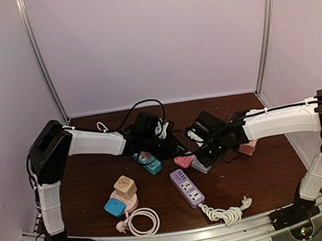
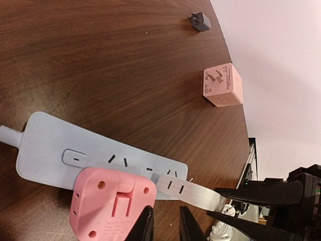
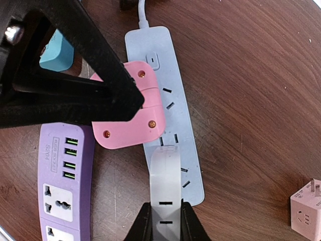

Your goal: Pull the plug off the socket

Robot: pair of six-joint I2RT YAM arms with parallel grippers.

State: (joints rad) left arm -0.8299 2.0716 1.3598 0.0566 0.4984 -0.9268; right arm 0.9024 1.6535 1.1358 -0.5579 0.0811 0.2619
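Note:
A pale blue socket strip [image 3: 173,115] lies flat on the wooden table, and also shows in the left wrist view [image 2: 55,150]. A flat white plug [image 3: 165,175] with two slots reaches from the strip's near end back to my right gripper [image 3: 165,221], which is shut on its sides. Whether its pins sit in the strip is hidden. A pink adapter [image 2: 108,206] rests on the strip's left side. My left gripper [image 2: 167,226] hangs beside the adapter's edge. Its fingers are nearly together with only table between them. From above, both grippers meet over the strip [image 1: 200,164].
A purple power strip [image 3: 62,186] lies left of the pink adapter. A pink cube adapter [image 3: 307,211] stands to the right and a small grey plug [image 2: 200,21] farther off. Teal adapters [image 1: 150,165], a beige cube [image 1: 125,186] and coiled white cords [image 1: 142,222] lie front left.

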